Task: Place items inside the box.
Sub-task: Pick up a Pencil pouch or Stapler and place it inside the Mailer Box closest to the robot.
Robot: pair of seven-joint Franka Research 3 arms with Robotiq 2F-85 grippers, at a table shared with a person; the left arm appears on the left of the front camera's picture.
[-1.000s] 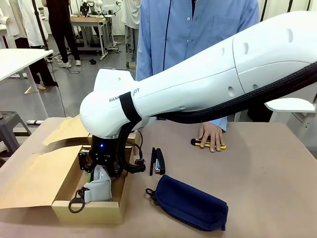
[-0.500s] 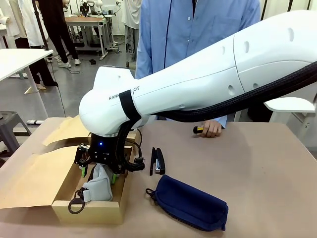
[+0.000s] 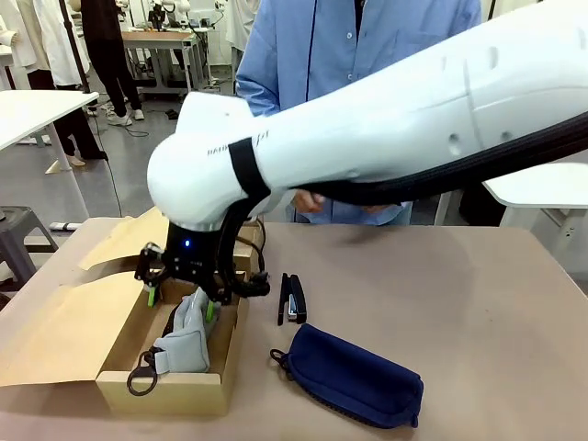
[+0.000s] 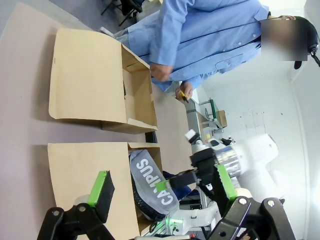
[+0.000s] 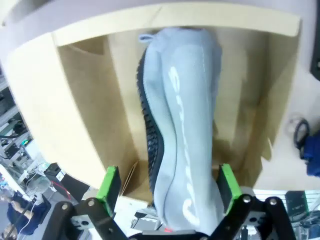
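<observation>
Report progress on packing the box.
Done: the light blue pouch lies in the box, the right gripper open around it. In hand: the person's hand holds something yellow, likely the knife. Left: the stapler and navy pouch lie on the table.

Matt brown cardboard box point(image 3: 165, 390); inside it, a soft woven-cloth light blue pouch point(image 3: 188, 347). Beside the box, a glossy black stapler point(image 3: 292, 299) and a matt navy fabric pouch point(image 3: 354, 377) on the smooth worktop point(image 3: 478, 312).

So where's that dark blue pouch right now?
Front view: the navy pouch lies on the table, to the right of the cardboard box, just nearer the camera than the black stapler.
</observation>
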